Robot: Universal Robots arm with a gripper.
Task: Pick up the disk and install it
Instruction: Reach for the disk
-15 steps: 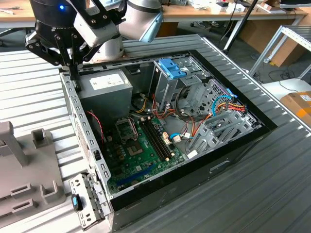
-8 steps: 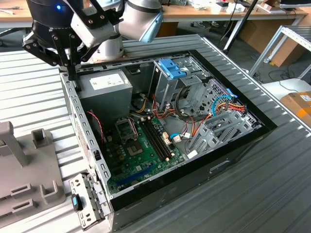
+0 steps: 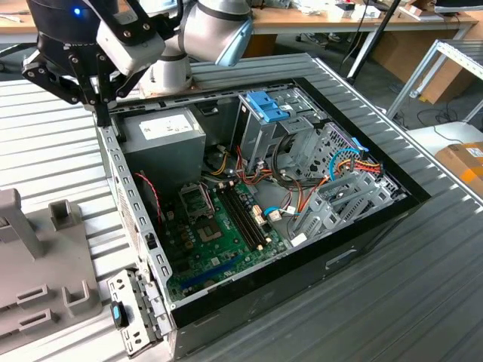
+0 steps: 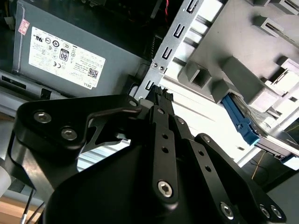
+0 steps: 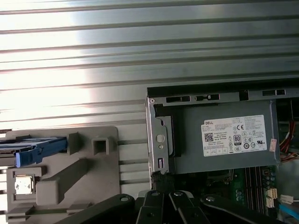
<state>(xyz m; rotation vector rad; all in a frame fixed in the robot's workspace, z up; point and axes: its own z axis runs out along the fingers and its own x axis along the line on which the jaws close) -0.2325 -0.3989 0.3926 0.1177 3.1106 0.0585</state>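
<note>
Blue plastic is framing the disk (image 5: 36, 148), which is being held in the grey holder (image 5: 88, 182) on the desk (image 5: 140, 56). It is being judged stiff, fairly heavy and fragile, best gripped across the frame; the gripper (image 4: 159, 93) is being shown closed and empty.

White label (image 5: 236, 137) on the grey power-supply box (image 5: 187, 144), seen in both wrist views and the exterior view: black print with a bold heading word, fine text lines, a row of round and boxed approval marks, a large boxed number and a square code. Small pink sticker (image 4: 23, 26) at the box's corner in the second wrist view. White tag (image 3: 473, 153) on a cardboard carton (image 3: 455, 167).
</note>
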